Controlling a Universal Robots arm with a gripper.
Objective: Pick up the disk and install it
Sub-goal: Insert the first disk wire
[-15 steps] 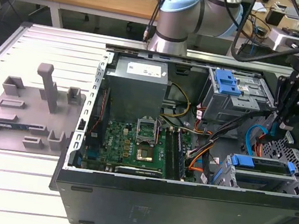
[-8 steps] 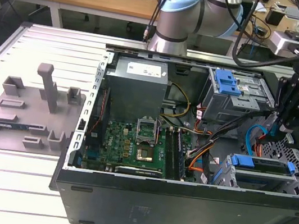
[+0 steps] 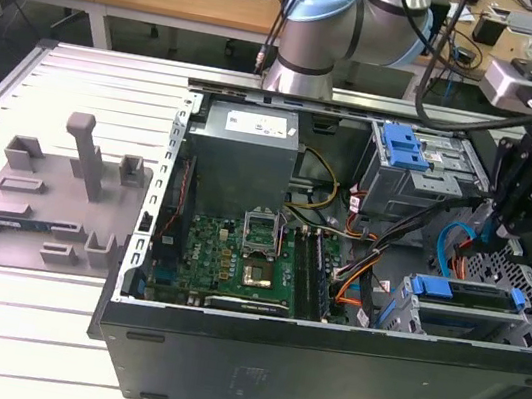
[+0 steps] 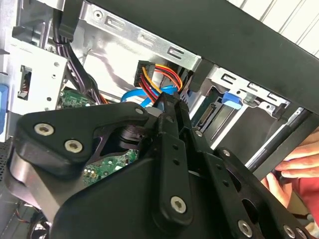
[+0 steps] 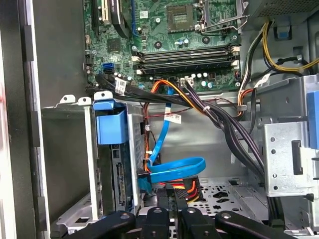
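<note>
Steer the pincer [image 5: 172,194], pressed together, slowly around the blue cable [image 5: 174,169] right at its tips; avoid snagging. Go gently near the disk [image 5: 112,127], seated in the drive cage [image 5: 133,144] just beside.

In the exterior view, a pale grooved metal table [image 3: 71,88] is covered by two things: an open black computer case [image 3: 319,375] laid on its side, and a grey moulded fixture plate [image 3: 42,205] set just beside it, toward the exterior view's left.
</note>
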